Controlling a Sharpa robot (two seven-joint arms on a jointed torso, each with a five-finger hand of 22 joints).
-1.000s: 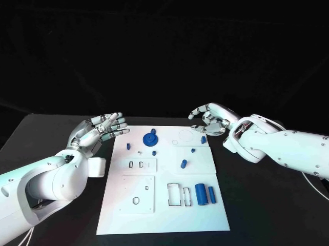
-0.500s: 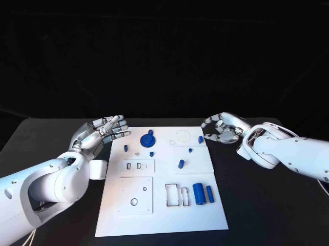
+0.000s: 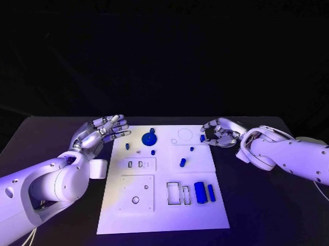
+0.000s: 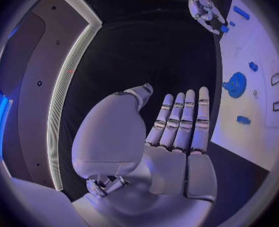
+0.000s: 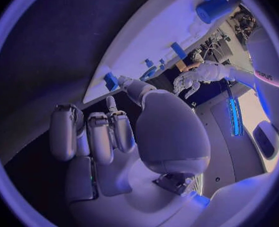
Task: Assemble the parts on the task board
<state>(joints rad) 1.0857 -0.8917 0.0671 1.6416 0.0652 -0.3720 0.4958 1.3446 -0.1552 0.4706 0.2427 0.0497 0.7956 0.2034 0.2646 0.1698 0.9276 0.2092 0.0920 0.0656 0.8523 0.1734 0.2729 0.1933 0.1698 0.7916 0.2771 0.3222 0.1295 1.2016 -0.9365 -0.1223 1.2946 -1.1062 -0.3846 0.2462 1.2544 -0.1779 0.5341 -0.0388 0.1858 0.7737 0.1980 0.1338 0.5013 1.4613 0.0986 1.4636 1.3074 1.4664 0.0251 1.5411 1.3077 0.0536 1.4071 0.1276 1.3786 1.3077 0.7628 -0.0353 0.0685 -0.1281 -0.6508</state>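
The black table (image 3: 268, 205) fills the lower half of the head view, and the white task board (image 3: 164, 215) lies in its middle, carrying the blue parts: a round disc piece (image 3: 148, 138) near its upper left, two cylinders (image 3: 204, 192) side by side at lower right, and small pegs between. The left hand (image 3: 102, 130) hovers at the board's upper left edge, flat and released, fingers stretched out and holding nothing. The right hand (image 3: 220, 132), at the board's upper right edge, has its fingers curled in, its fingertip touching a small blue peg (image 3: 202, 138) there.
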